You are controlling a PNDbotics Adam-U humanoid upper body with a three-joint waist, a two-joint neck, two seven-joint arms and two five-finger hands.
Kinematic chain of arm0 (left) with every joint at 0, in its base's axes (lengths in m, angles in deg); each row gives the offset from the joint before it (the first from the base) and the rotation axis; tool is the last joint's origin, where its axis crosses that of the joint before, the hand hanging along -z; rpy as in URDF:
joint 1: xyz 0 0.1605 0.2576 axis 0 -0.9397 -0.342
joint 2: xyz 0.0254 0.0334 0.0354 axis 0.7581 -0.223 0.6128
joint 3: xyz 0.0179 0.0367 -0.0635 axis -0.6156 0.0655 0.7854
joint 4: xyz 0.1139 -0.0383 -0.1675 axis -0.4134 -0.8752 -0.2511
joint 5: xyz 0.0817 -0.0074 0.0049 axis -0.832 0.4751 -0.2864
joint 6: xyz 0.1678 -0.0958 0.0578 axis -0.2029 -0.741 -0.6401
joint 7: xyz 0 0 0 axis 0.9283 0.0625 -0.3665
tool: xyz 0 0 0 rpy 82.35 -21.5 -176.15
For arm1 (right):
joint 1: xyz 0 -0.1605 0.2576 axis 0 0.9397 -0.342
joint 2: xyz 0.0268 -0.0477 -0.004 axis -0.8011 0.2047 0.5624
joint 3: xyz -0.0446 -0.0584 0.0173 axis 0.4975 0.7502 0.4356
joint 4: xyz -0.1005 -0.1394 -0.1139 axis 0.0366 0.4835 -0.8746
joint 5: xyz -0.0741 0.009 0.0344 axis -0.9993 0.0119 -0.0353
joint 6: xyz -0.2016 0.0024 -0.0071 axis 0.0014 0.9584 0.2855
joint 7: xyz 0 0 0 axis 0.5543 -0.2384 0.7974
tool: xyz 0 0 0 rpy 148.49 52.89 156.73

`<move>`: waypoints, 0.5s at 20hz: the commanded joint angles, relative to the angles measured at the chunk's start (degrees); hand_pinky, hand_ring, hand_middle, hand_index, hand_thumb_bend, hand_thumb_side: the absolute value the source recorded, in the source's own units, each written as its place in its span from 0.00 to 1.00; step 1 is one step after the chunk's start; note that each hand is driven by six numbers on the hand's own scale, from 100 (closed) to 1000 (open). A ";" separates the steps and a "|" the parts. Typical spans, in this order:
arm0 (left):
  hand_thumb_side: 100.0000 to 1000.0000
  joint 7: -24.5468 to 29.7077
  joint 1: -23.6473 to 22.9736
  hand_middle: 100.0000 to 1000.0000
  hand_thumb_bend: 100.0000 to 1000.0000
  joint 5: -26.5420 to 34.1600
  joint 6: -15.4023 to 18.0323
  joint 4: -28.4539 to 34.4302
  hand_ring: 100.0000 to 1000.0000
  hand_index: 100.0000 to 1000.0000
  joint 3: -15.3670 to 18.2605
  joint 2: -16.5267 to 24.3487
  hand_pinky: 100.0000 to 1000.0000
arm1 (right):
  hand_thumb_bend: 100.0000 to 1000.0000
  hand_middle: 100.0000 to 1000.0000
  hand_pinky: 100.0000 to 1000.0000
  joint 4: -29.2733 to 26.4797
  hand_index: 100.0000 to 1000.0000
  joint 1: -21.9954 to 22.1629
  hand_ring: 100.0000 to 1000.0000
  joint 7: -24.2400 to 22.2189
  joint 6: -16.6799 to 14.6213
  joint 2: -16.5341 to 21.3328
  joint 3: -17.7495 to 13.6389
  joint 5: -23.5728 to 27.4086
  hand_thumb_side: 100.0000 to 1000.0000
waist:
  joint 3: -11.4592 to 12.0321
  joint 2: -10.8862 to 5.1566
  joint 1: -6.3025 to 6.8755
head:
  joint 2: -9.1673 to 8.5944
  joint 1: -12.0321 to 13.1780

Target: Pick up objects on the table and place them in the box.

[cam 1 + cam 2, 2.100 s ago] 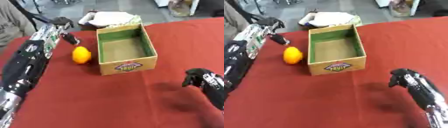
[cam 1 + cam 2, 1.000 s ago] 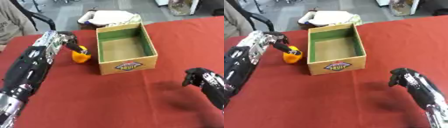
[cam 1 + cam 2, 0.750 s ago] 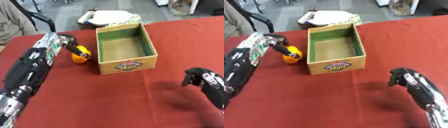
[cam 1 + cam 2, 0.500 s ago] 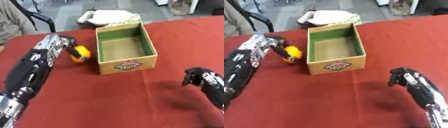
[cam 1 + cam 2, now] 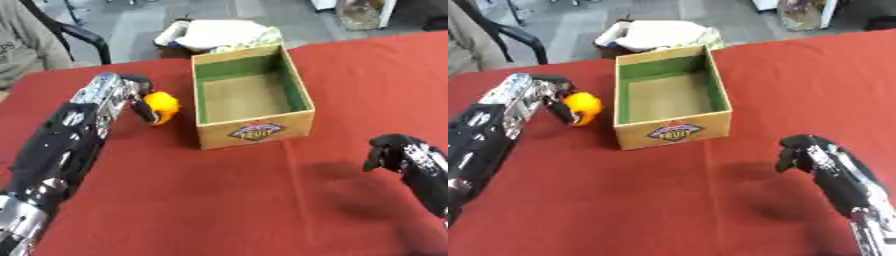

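A small orange fruit (image 5: 163,105) sits just left of an open cardboard box (image 5: 251,134) with a green inner wall and a fruit label on its front. My left hand (image 5: 133,97) comes in along the left side and has its dark fingers curled round the fruit, which seems slightly off the red tablecloth (image 5: 219,200). The box holds nothing that I can see. My right hand (image 5: 802,152) hovers over the cloth at the lower right, fingers curled, holding nothing.
Beyond the table's far edge lies a bundle of pale cloth (image 5: 214,34) on a dark seat. A black chair (image 5: 83,35) and a seated person's sleeve show at the upper left.
My left hand came down from behind the fruit and closed its fingers on it. The right hand has stayed where it was.
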 commanded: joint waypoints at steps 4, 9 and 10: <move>0.17 -6.29 0.99 0.37 0.00 0.29 0.23 4.07 0.40 0.55 0.12 2.11 0.49 | 0.00 0.46 0.52 -1.01 0.66 -0.68 0.49 0.07 0.00 0.55 -0.24 0.01 0.68 | 0.02 -0.85 -0.28 | -0.34 -0.13; 0.16 -10.54 1.46 0.29 0.00 -0.45 0.92 7.89 0.32 0.47 0.08 3.46 0.42 | 0.00 0.46 0.52 -0.99 0.66 -0.64 0.49 0.11 0.02 0.57 -0.25 -0.03 0.68 | 0.02 -0.94 -0.24 | -0.48 -0.20; 0.16 -11.11 1.66 0.28 0.00 -0.75 1.02 8.84 0.32 0.46 0.12 3.76 0.42 | 0.00 0.46 0.52 -0.99 0.66 -0.63 0.49 0.11 0.02 0.58 -0.25 -0.04 0.68 | 0.03 -0.95 -0.23 | -0.49 -0.21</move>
